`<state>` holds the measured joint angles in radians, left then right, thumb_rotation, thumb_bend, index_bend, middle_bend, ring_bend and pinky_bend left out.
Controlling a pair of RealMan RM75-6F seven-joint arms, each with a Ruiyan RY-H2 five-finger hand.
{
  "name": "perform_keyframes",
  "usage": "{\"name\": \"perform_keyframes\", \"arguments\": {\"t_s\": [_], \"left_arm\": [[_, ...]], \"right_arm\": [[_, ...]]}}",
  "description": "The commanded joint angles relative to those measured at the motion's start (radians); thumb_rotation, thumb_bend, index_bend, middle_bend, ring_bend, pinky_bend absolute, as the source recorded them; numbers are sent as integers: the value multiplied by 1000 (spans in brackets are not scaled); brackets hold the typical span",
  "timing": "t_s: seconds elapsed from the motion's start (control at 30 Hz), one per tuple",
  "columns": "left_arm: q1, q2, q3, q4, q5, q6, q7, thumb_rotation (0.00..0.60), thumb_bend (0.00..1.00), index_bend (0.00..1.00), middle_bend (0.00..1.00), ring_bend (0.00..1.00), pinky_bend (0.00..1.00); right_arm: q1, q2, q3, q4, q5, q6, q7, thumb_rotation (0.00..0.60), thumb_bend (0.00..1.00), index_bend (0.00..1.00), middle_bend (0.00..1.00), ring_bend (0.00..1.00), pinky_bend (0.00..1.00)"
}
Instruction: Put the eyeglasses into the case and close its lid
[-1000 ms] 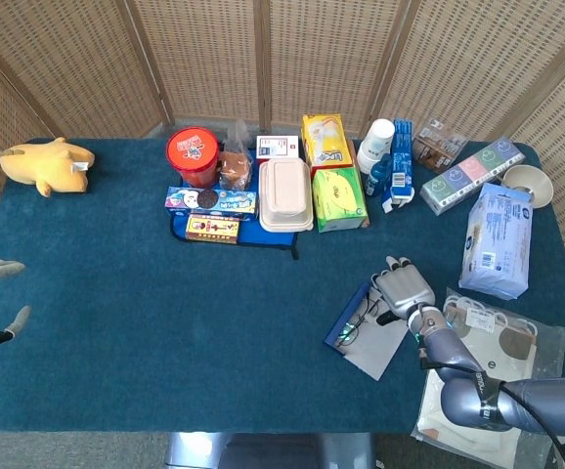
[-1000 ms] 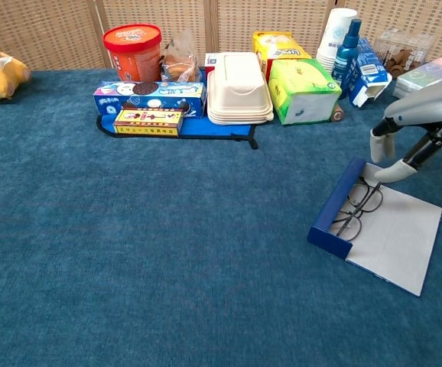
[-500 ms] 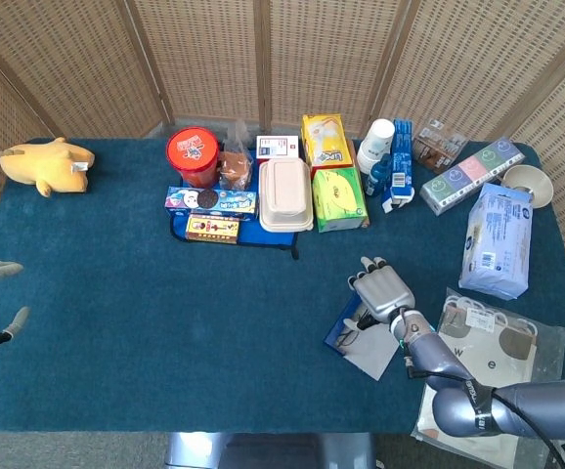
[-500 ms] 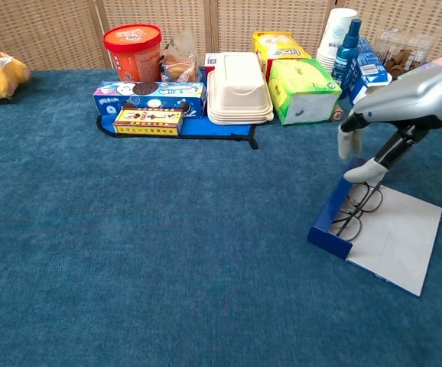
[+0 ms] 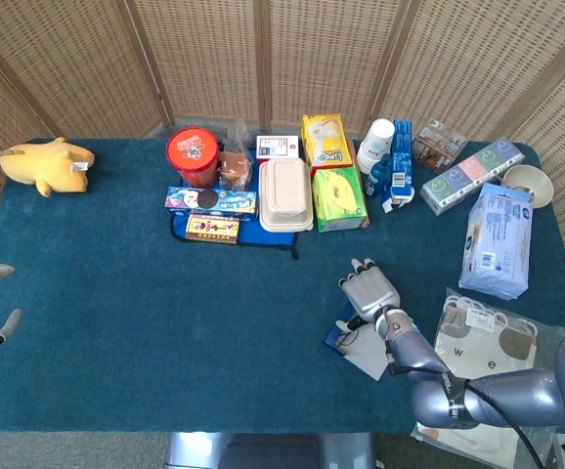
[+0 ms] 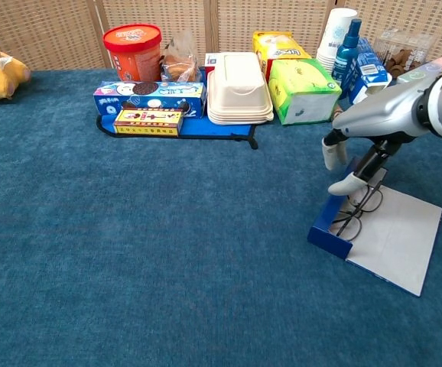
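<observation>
The eyeglasses already lie in the open blue case, its grey lid flat on the table; the right hand, fingers apart and holding nothing, hovers at the case's far end; closing remains.

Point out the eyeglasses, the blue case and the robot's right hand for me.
eyeglasses [image 6: 356, 208]: chest view, on the dark frame, near the lenses.
blue case [image 6: 327, 233]: chest view, on its blue side wall.
right hand [image 5: 367, 291]: head view, on the back of the hand.
</observation>
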<state>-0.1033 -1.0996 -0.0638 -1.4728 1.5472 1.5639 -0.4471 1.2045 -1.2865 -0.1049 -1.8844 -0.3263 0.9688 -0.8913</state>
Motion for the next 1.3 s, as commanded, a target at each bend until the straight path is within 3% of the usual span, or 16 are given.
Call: {"name": "perform_keyframes", "arguments": {"t_s": [0.03,0.7,1.3], "left_arm": [[-1,0,0,1,2,0,-1,600,309,243,284,209,76],[-16,-11,-3,-2,19,-5,0,600,310,242,284,204,75],[-28,-19,-3,0,16,-20,1,600,309,235,283,202,75]], "right_arm": [[5,-3,-9,5,28,23,-16,255,282,258,290,38,131],[-76,70,-43,-37,52,75,37,257,282,260,290,40,134],[-139,147,-27,-186,-131,126,59,259,283,261,291,48,136]]}}
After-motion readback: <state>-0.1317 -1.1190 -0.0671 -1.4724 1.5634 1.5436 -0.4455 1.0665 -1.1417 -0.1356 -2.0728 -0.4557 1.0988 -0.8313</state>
